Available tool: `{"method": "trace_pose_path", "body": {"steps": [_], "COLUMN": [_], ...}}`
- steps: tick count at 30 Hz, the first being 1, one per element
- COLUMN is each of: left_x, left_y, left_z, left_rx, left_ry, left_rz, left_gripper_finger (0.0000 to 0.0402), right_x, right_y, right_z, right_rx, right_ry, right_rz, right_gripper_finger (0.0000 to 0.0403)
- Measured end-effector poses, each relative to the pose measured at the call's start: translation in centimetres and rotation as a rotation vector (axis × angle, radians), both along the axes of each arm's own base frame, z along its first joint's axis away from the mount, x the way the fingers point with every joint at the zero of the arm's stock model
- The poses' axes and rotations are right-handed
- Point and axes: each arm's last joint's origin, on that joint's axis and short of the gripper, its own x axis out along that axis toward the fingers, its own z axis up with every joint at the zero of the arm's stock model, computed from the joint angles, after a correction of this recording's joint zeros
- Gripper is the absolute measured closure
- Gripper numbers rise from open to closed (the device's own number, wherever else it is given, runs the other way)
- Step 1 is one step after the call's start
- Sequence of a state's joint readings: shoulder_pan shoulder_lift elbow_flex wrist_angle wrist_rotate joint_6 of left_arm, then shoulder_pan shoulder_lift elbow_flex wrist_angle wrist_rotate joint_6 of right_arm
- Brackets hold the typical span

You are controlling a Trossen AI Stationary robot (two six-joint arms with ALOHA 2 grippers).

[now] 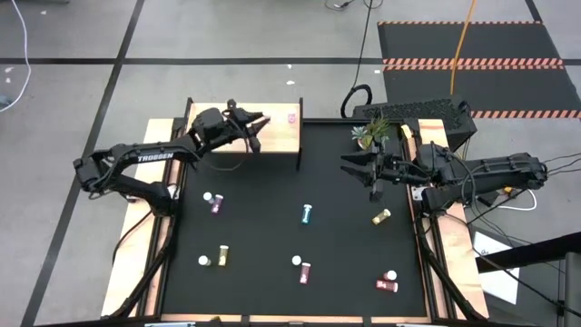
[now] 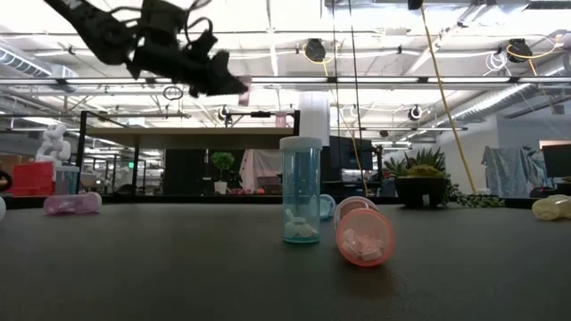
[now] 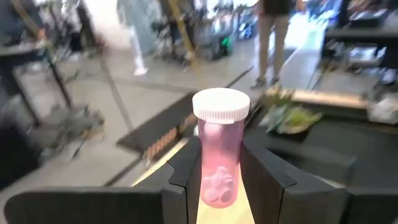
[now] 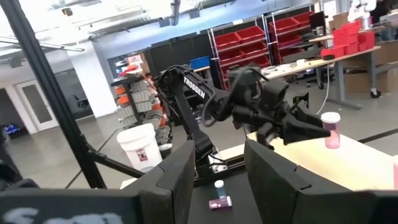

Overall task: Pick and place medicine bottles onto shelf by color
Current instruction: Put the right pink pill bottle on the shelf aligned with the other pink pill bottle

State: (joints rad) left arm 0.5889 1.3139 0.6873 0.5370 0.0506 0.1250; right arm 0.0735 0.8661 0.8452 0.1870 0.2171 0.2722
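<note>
Though translucent, pink cyl. bottle point(image 3: 219, 152), ribbed cap.

The black desk point(image 1: 272, 209) is carrying scattered medicine bottles: a teal one point(image 1: 306, 214), a yellow one point(image 1: 381, 216), a magenta one point(image 1: 214, 203), and others along the near side. The pale shelf point(image 1: 281, 136) is standing at the desk's far edge, bearing one pink bottle point(image 1: 291, 117).
</note>
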Motion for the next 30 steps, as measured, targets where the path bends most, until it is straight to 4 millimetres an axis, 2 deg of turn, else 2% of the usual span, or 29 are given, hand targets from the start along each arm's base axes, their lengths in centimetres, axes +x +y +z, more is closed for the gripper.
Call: {"method": "trace_pose_path", "body": {"steps": [6, 11, 21, 24, 30], "left_x": [-0.5, -0.4, 0.0, 0.8, 3.2], "left_y": [2.5, 3.3, 2.8, 1.7, 0.5], "left_z": [-1.4, -2.0, -1.7, -1.7, -3.2], "left_rx": [-0.031, -0.046, -0.062, -0.067, -0.064], "left_ry": [0.014, -0.010, -0.056, -0.050, -0.090], "left_rz": [0.026, 0.028, -0.055, -0.107, -0.155], "left_gripper_finger": [0.0302, 0.0302, 0.0302, 0.0302, 0.0302], "right_x": [0.0, 0.0, 0.0, 0.0, 0.2], "right_y": [-0.3, -0.3, -0.4, -0.4, -0.3], "right_z": [0.0, 0.0, 0.0, 0.0, -0.1], "right_rx": [0.014, 0.021, 0.025, 0.022, 0.006], "right_ry": [-0.006, -0.007, -0.007, -0.006, 0.004], "right_rz": [-0.014, -0.034, -0.035, -0.035, -0.037], "right_gripper_finger": [0.0268, 0.0268, 0.0268, 0.0268, 0.0268]}}
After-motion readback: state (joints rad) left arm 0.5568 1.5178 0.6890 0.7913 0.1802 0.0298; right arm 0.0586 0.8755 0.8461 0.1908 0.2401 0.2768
